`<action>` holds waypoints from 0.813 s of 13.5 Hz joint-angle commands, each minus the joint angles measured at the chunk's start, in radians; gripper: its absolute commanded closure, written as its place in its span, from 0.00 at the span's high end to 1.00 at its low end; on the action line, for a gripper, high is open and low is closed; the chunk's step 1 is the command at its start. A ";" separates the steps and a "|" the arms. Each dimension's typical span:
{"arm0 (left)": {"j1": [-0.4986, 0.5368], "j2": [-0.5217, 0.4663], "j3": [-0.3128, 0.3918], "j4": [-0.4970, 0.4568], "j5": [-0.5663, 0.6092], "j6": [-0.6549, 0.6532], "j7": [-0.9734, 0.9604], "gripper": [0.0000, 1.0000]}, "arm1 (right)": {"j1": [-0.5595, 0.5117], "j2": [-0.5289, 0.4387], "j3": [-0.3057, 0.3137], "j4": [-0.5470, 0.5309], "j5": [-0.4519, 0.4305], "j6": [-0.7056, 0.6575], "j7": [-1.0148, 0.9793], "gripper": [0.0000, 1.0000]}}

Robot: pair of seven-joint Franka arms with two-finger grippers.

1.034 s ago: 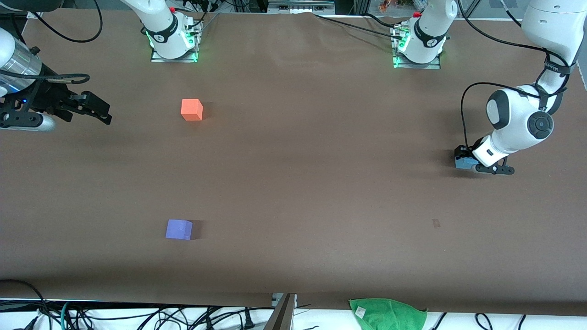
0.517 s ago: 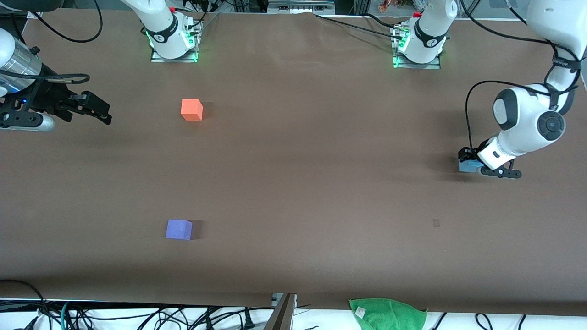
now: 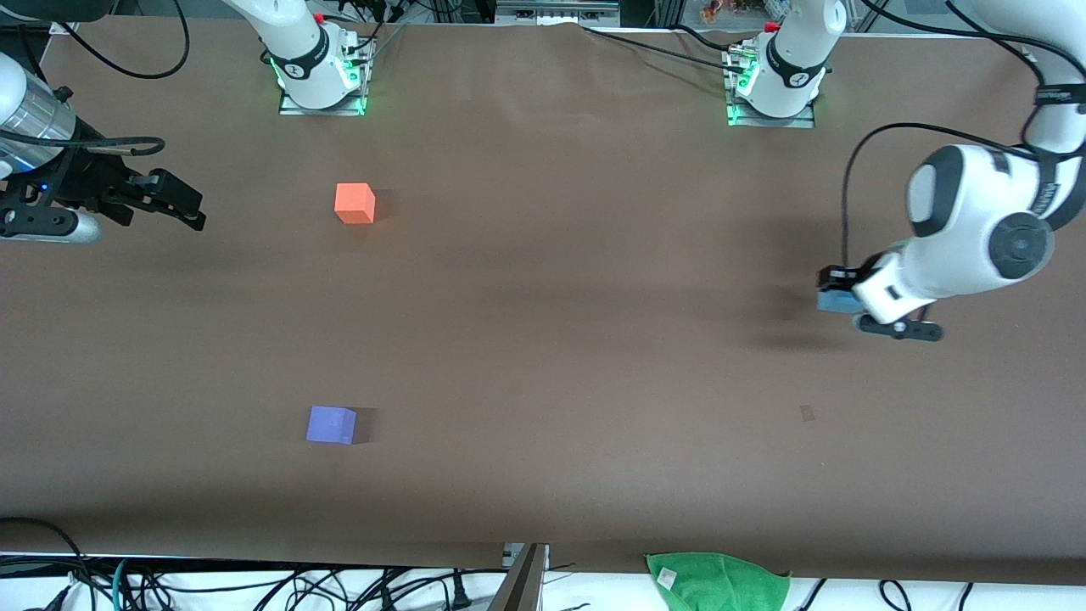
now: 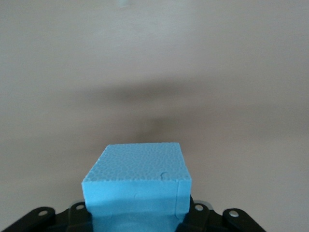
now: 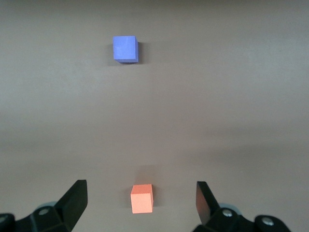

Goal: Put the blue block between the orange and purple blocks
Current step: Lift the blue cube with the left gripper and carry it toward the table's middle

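Your left arm bends low at its end of the table (image 3: 543,339); its left gripper (image 3: 836,297) is clamped on the blue block (image 3: 835,301), clear of the surface. Your right gripper (image 3: 182,208) waits, fingers apart, with the orange block (image 3: 355,204) nearby and the purple block (image 3: 331,424) well apart from it.

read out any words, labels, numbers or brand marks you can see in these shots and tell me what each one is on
None can be read.
Blue block, held in the left gripper: plain faces, no text.
Orange block and purple block: plain, no marks.
Green cloth at the table's near edge: a small white tag, too small to read.
Right gripper, open, waiting over the right arm's end of the table: no lettering visible.
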 commanded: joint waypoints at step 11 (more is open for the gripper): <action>-0.545 0.429 -0.038 0.323 0.078 0.218 -0.661 0.03 | -0.016 0.007 -0.021 0.014 0.013 -0.016 -0.010 0.99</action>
